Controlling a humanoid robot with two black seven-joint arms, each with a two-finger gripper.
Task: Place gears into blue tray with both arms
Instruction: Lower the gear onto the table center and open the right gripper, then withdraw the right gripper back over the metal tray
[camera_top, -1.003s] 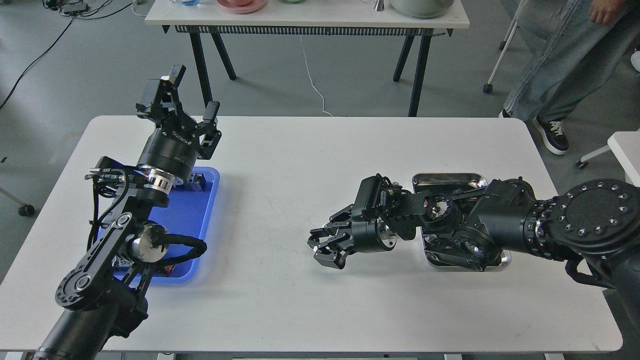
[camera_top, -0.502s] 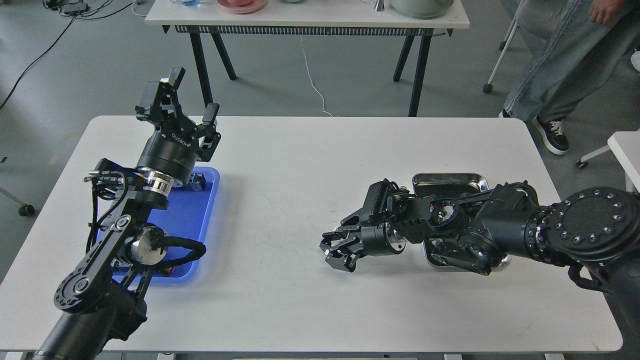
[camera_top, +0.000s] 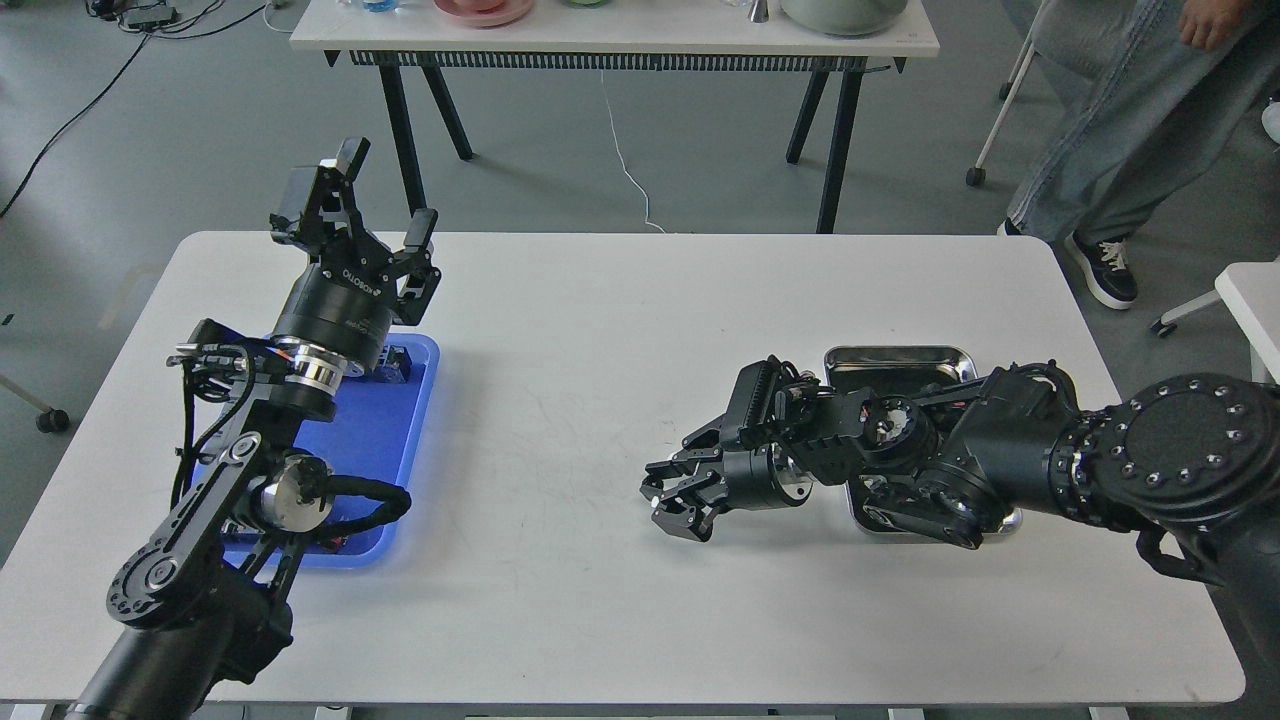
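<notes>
The blue tray (camera_top: 405, 430) lies on the left of the white table, largely covered by my left arm. My left gripper (camera_top: 385, 205) is raised above the tray's far end, fingers spread open and empty. My right gripper (camera_top: 662, 503) hovers low over the table's middle, pointing left, a short way left of the steel tray (camera_top: 900, 356). Its dark fingers are drawn close together, and I cannot make out whether anything sits between them. No gears can be made out. Small dark parts (camera_top: 396, 362) lie at the blue tray's far end, too small to identify.
My right arm covers most of the steel tray. A second table (camera_top: 620, 35) with bowls stands behind the work table. A person (camera_top: 1130, 120) stands at the back right. A white stand (camera_top: 1250, 295) is at the right edge.
My right gripper moved a little to the right, toward the steel tray, then held still. My left gripper stayed raised and open, shifting only slightly.
</notes>
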